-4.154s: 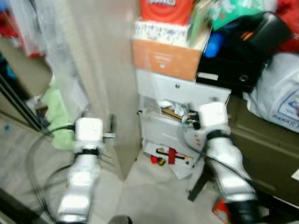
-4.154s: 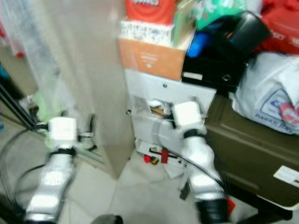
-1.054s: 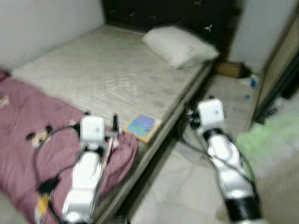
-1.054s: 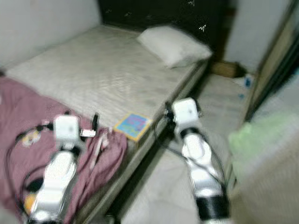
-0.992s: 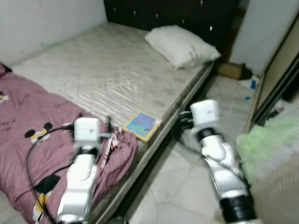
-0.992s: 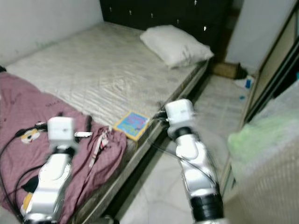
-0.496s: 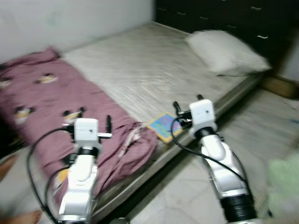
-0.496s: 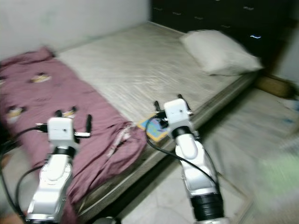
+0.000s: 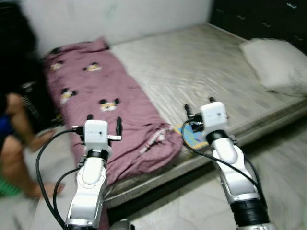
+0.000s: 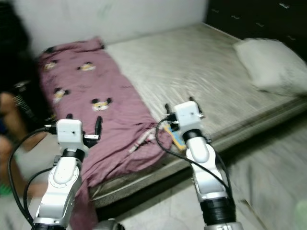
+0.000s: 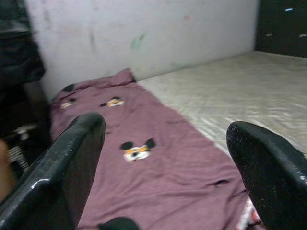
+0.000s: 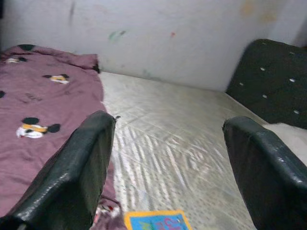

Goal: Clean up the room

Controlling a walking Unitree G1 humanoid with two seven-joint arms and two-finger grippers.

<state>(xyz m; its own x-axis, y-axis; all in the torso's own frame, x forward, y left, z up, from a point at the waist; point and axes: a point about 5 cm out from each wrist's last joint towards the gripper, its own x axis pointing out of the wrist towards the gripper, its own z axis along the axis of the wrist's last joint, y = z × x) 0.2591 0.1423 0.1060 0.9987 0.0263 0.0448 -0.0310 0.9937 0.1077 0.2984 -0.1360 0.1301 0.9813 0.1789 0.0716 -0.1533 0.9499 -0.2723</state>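
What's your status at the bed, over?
Both end effectors, left and right, open and empty, raised before the bed. Maroon blanket bunched along mattress, small book at its edge. Person seated at left.

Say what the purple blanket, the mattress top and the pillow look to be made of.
Purple blanket: soft matte cloth, folds and rumpled edge, printed cartoon faces. Mattress top: quilted fabric with slight sheen, stitched ridges. Pillow: pale cloth cover, likely soft filling, since it sags; blur leaves the weave unclear.

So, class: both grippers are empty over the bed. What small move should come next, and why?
Probably keep turning left, both grippers still raised, toward the maroon cartoon-print blanket; the view has been swinging that way.
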